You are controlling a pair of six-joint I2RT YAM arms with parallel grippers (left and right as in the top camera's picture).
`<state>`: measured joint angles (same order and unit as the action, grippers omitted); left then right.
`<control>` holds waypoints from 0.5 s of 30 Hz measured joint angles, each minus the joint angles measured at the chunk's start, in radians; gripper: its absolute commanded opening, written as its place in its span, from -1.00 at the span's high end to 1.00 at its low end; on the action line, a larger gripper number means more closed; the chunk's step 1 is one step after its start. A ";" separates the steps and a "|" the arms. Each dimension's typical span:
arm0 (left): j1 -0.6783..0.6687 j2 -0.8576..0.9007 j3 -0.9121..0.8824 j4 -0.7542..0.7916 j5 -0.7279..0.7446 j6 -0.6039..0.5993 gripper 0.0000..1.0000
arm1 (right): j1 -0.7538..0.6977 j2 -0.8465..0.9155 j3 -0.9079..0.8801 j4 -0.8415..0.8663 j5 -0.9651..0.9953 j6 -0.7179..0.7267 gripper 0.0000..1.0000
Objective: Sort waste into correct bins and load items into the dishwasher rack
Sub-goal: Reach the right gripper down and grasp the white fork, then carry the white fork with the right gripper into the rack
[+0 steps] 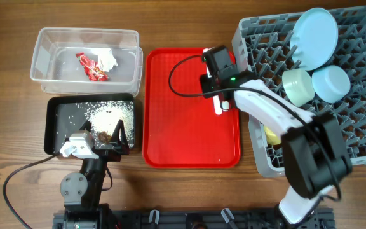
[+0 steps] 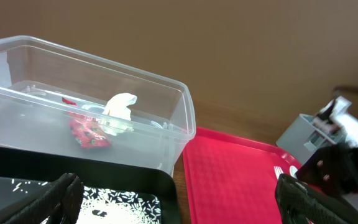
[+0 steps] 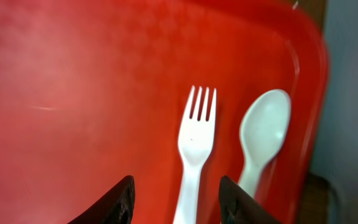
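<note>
My right gripper (image 1: pixel 218 89) hovers over the right edge of the red serving tray (image 1: pixel 183 127). In the right wrist view it (image 3: pixel 178 202) is open, with its fingers astride the handle of the white fork (image 3: pixel 194 146). The white spoon (image 3: pixel 263 130) lies just to the right of the fork. My left gripper (image 1: pixel 110 137) is open and empty over the black tray (image 1: pixel 53 127), which holds rice (image 1: pixel 110 114). The clear tub (image 1: pixel 43 63) holds the red wrapper (image 1: pixel 93 67) and the tissue (image 1: pixel 107 60). The grey rack (image 1: pixel 361 127) holds the plate (image 1: pixel 315 38), green bowl (image 1: pixel 298 86), blue bowl (image 1: pixel 331 83) and yellow cup (image 1: pixel 272 135).
The left wrist view shows the tub (image 2: pixel 166 87) with the wrapper (image 2: pixel 89 134) and tissue (image 2: pixel 122 107), the black tray (image 2: pixel 135 177) and the red tray (image 2: pixel 229 174). The rack wall stands close to the right of the spoon. A black cable crosses the red tray.
</note>
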<state>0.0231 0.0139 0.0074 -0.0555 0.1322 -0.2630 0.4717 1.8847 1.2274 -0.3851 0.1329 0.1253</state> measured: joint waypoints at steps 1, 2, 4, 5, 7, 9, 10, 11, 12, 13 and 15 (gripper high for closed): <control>0.000 0.000 0.000 0.000 0.000 0.000 -1.00 | 0.000 0.043 0.000 0.008 0.006 -0.002 0.10; 0.000 0.000 0.000 0.000 0.000 0.000 -1.00 | 0.000 0.061 0.000 0.011 0.007 -0.005 0.11; 0.000 0.000 0.000 0.000 0.000 0.000 -1.00 | 0.000 0.095 0.000 0.023 0.016 -0.013 0.22; 0.000 0.000 0.000 0.000 0.000 0.000 -1.00 | 0.000 0.111 0.000 0.025 0.023 -0.015 0.41; 0.000 0.000 0.000 0.000 0.000 0.000 -1.00 | 0.000 0.120 0.002 0.032 0.025 -0.011 0.56; 0.000 0.000 0.000 0.000 0.000 0.000 -1.00 | 0.000 0.120 0.002 0.023 0.013 -0.003 0.78; 0.000 0.000 0.000 0.000 0.000 0.000 -1.00 | 0.000 0.120 0.005 0.012 0.003 0.011 0.91; 0.000 0.000 0.000 0.000 0.000 0.000 -1.00 | 0.000 0.120 0.006 0.006 0.000 0.021 0.91; 0.000 0.000 0.000 0.000 0.000 0.000 -1.00 | 0.000 0.120 0.009 -0.003 -0.002 0.031 0.91; 0.000 0.000 0.000 0.000 0.000 0.000 -1.00 | 0.000 0.120 0.013 -0.014 -0.002 0.043 0.91; 0.000 0.000 0.000 0.000 0.000 0.000 -1.00 | 0.000 0.118 0.014 -0.025 -0.002 0.063 0.91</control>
<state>0.0231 0.0139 0.0074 -0.0555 0.1318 -0.2630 0.4717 2.0029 1.2411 -0.4103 0.1314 0.1879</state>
